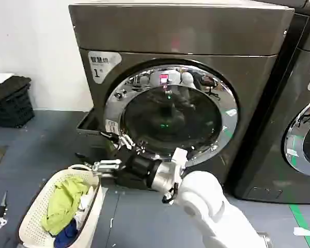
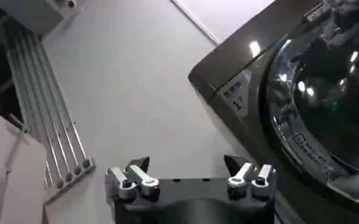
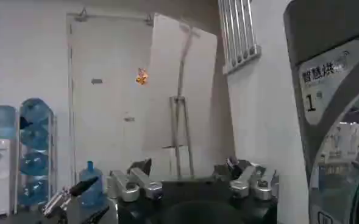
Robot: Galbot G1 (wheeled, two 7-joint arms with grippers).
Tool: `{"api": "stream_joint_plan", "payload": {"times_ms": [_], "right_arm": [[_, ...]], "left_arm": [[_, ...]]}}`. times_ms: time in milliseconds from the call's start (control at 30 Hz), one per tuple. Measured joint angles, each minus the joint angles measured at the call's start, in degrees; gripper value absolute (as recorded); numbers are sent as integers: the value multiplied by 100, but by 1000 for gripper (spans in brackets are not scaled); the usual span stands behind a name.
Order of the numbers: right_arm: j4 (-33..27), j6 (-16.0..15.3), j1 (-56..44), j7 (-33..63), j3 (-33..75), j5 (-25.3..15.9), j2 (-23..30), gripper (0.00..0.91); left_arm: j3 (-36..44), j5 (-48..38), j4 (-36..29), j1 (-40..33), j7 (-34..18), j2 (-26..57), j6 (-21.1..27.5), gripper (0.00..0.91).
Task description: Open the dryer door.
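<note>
The dryer door (image 1: 170, 111), round with a wide chrome rim and dark glass, sits flush in the front of the grey dryer (image 1: 181, 31). My right gripper (image 1: 101, 151) reaches in on the white arm and is open beside the door's lower left rim, with nothing between its fingers. The right wrist view shows the right gripper (image 3: 185, 167) spread wide, with the door's rim (image 3: 350, 164) to one side. My left gripper (image 1: 0, 213) hangs low at the far left, away from the dryer. It is open and empty (image 2: 187, 163), and the door (image 2: 325, 91) lies well beyond it.
A cream laundry basket (image 1: 28, 219) full of clothes stands on the floor under my right gripper. A second machine (image 1: 299, 129) with a similar chrome door stands to the right. Black crates (image 1: 10, 101) sit by the left wall. A low flap (image 1: 88, 124) juts out at the dryer's lower left.
</note>
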Motion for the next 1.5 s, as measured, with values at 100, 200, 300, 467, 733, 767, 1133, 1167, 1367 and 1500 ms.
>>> {"api": "stream_joint_plan", "payload": {"times_ms": [100,200,300,467,733,767,1133,1167,1367,1500], "right_arm": [[-32,249,-106,-51,106,-212,-81,907],[-72,509,-206,-51,211,-429,-168,907],[-149,791,-324,-50,348,-587,-291,907],[-219,1050,-472,-45,566,-641,-476,907],[-430,1648,-634,8,752,-960,-706,907],[-466,1710,-639,24,752,-960,-718,907],[-907,2364,-415,236,387,-963,-755,907],[-961,2439,-384,234,334,-985,-755,907],[-1355,2738,-189,175,86,-1084,-694,907],[-1609,2920,-87,90,-28,-1122,-626,907]], "left_arm": [[-5,-1,-18,8,0,-4,0,907],[-5,-1,-21,9,1,-3,0,907],[-5,-6,-28,11,2,4,5,907],[-5,-11,-34,12,3,14,6,907],[-5,-17,-34,12,9,25,9,907],[-4,-17,-34,11,9,26,9,907],[7,-20,-64,25,11,19,13,907],[8,-20,-69,24,10,19,15,907],[36,-15,-92,25,10,18,27,907],[40,-10,-114,35,10,17,34,907]]}}
